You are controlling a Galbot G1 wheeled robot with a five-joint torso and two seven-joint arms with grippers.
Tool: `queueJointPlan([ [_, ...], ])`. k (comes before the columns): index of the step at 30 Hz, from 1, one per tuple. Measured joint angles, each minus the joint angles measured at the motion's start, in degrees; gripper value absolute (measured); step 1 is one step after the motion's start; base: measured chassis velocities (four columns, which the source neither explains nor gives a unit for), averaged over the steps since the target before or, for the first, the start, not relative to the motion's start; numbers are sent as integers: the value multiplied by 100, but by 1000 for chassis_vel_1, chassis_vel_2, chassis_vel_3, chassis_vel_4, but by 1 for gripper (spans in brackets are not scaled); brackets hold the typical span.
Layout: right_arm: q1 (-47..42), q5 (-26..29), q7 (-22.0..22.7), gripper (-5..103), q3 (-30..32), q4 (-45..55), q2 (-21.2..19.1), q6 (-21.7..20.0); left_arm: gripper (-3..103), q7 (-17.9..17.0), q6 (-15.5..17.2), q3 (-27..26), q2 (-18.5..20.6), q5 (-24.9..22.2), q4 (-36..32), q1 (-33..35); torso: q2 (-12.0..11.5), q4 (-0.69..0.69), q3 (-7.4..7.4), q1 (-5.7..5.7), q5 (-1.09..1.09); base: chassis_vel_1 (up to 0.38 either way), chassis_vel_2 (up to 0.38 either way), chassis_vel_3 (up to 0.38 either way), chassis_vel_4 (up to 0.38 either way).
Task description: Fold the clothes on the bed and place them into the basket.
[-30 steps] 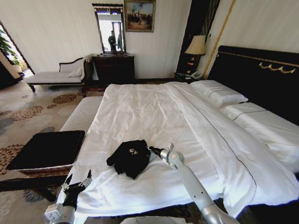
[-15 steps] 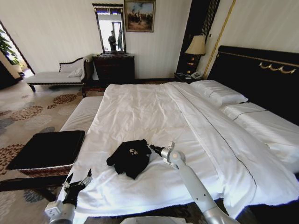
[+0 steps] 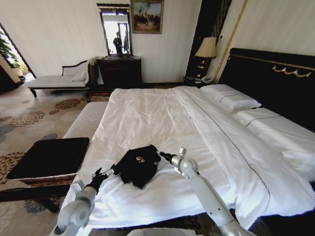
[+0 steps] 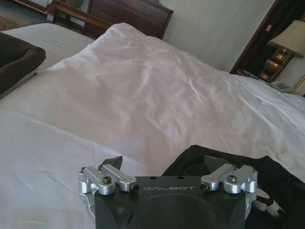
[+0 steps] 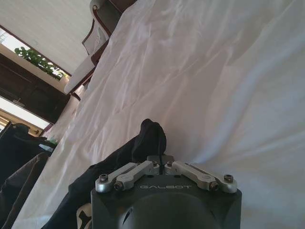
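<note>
The clothes [image 3: 138, 166], a small black top with a white mark, lie crumpled on the near part of the bed [image 3: 162, 113]. My right gripper [image 3: 160, 155] is at the garment's right edge, shut on a pinched fold of the clothes [image 5: 148, 138]. My left gripper [image 3: 109, 171] has reached the garment's left edge and stands open just short of the black cloth [image 4: 224, 160]. The basket [image 3: 47, 158], brown wicker with a flat black top, stands on a dark wooden-framed bench left of the bed.
A pale striped bench [image 3: 86, 120] runs along the bed's left side beyond the basket. Pillows [image 3: 231, 98] and the black headboard [image 3: 275, 83] are at the right. A chaise longue [image 3: 59, 79], dresser [image 3: 120, 71] and lamp [image 3: 206, 48] line the far wall.
My left arm has reached from the bed's near corner over the sheet to the garment's left edge. The right gripper has barely moved.
</note>
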Motion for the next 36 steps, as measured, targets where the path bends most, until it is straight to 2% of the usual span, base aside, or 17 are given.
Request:
queueJointPlan([
  [6, -34, 10, 79, 1, -50, -65, -102, -13, 94, 48, 56, 310, 73, -588, 725, -718, 0, 2, 0, 0, 0, 0, 0, 0, 0],
  [8, -34, 20, 96, 1, -65, -71, -120, -16, 90, 64, 70, 378, 54, -694, 843, -851, 0, 2, 0, 0, 0, 0, 0, 0, 0],
  [9, -30, 28, 110, 1, -81, -75, -138, -19, 85, 75, 83, 455, 33, -776, 971, -984, 0, 1, -1, 0, 0, 0, 0, 0, 0],
  [12, 3, 66, 160, 1, -118, -90, -169, -28, 90, 110, 117, 643, -19, -831, 1285, -1293, 0, 1, 0, 0, -1, 0, 0, 0, 0],
  [13, 23, 87, 189, 1, -132, -98, -183, -33, 94, 144, 120, 740, -42, -826, 1451, -1449, 0, 0, -1, 0, 0, 0, 0, 0, 0],
  [16, 57, 140, 240, 1, -152, -114, -229, -48, 97, 253, 135, 1010, -106, -822, 1854, -1834, 0, 1, 0, 0, 1, 0, 0, 0, 0],
  [23, 67, 217, 254, 1, -106, -171, -253, -50, 97, 291, 138, 1329, -286, -691, 2105, -2066, 0, 1, -1, 0, 1, 0, 0, 0, 0],
  [25, 56, 226, 253, 1, -83, -182, -253, -50, 93, 285, 138, 1368, -314, -698, 2099, -2071, 0, 1, -1, 0, 1, 0, 0, 0, 0],
  [27, 33, 226, 246, 1, -56, -198, -249, -46, 85, 297, 138, 1426, -306, -703, 2088, -2068, 0, 1, -1, 0, 1, 0, 0, 0, 0],
  [29, 24, 224, 244, 1, -45, -200, -244, -45, 85, 312, 138, 1439, -298, -693, 2100, -2069, 0, 1, -1, 0, 1, 0, 0, 0, 0],
  [33, -6, 204, 237, 1, -33, -204, -244, -39, 62, 361, 127, 1440, -302, -648, 2178, -2124, 0, 1, -1, 0, 0, 0, 0, 0, 0],
  [35, -8, 203, 236, 1, -33, -205, -247, -39, 62, 364, 125, 1440, -305, -644, 2184, -2131, 0, 1, -1, 0, -1, 0, 0, 0, 0],
  [36, -15, 201, 233, 1, -30, -207, -250, -37, 57, 370, 120, 1440, -311, -635, 2202, -2152, 0, 1, -1, 0, -1, 0, 0, 0, 0],
])
